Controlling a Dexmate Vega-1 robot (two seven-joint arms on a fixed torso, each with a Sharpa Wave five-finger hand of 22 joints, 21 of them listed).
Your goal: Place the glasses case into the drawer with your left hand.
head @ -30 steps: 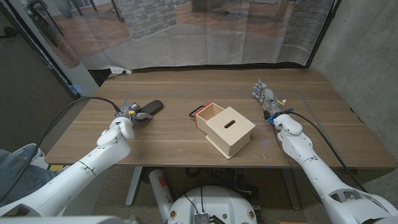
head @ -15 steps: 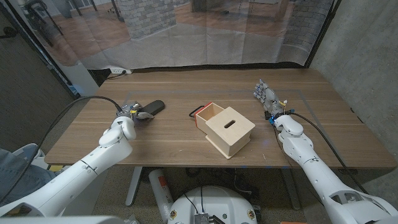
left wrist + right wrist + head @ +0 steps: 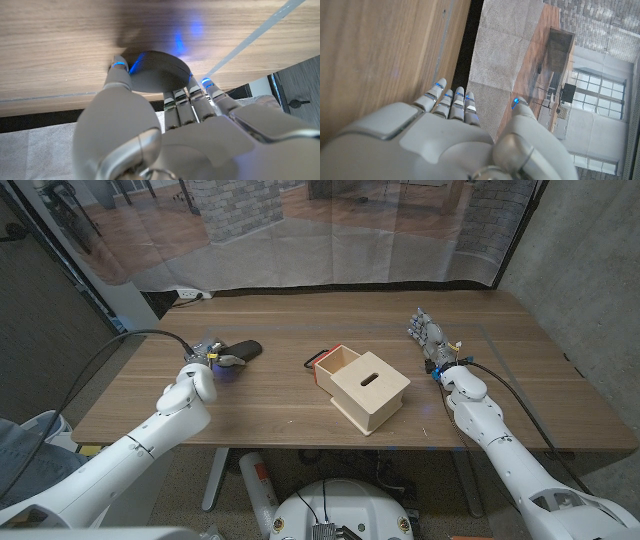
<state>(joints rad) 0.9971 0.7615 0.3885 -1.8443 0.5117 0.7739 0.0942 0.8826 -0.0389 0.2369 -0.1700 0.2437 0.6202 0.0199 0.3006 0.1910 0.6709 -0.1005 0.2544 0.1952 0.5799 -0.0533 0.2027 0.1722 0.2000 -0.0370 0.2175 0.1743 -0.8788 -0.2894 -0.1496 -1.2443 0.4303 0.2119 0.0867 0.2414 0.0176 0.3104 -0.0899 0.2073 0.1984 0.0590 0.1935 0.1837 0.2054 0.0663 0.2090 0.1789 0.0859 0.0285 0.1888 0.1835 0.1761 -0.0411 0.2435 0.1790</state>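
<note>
The dark glasses case (image 3: 243, 350) lies on the table at the left. My left hand (image 3: 213, 361) reaches onto its near end. In the left wrist view the thumb (image 3: 120, 70) lies on one side of the case (image 3: 157, 72) and the fingers (image 3: 192, 92) on the other, stretched out; the case still rests on the wood. The small wooden box (image 3: 372, 388) stands mid-table with its drawer (image 3: 338, 364) pulled out toward the left, a black pull on its front. My right hand (image 3: 428, 335) stays at the far right with fingers straight, holding nothing.
A black cable (image 3: 130, 340) loops over the table's left edge behind my left arm. Bare wood (image 3: 280, 395) separates the case from the box. A clear plastic curtain (image 3: 330, 240) hangs behind the table's far edge.
My left hand has risen a little, staying over the near end of the case. The case, the box and my right hand have stayed put.
</note>
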